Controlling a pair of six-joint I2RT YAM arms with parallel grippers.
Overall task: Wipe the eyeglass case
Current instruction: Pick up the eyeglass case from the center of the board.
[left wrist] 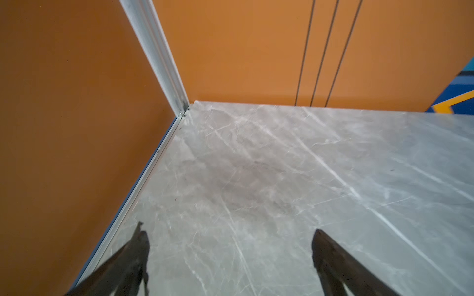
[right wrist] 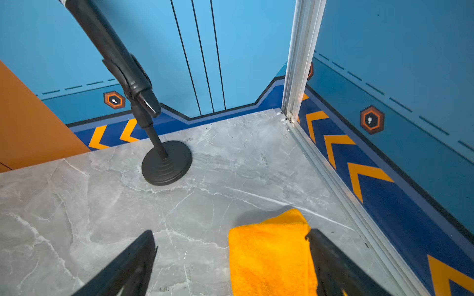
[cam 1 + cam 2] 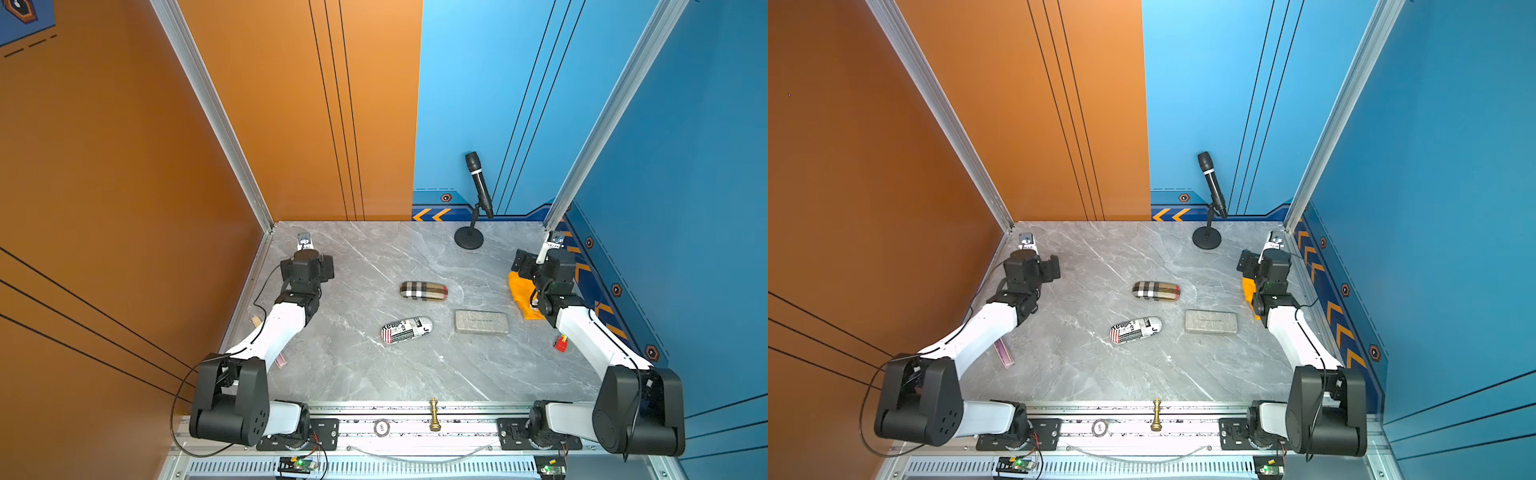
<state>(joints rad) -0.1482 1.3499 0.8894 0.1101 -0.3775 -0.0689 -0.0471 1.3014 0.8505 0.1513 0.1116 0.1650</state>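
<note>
Three eyeglass cases lie mid-table in both top views: a plaid one (image 3: pixel 424 290) (image 3: pixel 1156 291), a newspaper-print one (image 3: pixel 406 330) (image 3: pixel 1136 329) and a grey rectangular one (image 3: pixel 481 321) (image 3: pixel 1211 321). A folded orange cloth (image 3: pixel 519 295) (image 2: pixel 269 256) lies at the right wall. My right gripper (image 2: pixel 230 238) (image 3: pixel 536 266) hovers over the cloth, open, with the cloth on the table well below its fingers. My left gripper (image 1: pixel 230 233) (image 3: pixel 309 266) stands open over bare marble near the far left corner, holding nothing.
A black microphone on a round stand (image 3: pixel 468 239) (image 2: pixel 166 164) stands at the back. A gold chess piece (image 3: pixel 434 414) sits on the front rail. A small red object (image 3: pixel 560 343) and a pink strip (image 3: pixel 1004 353) lie beside the arms. Walls enclose three sides.
</note>
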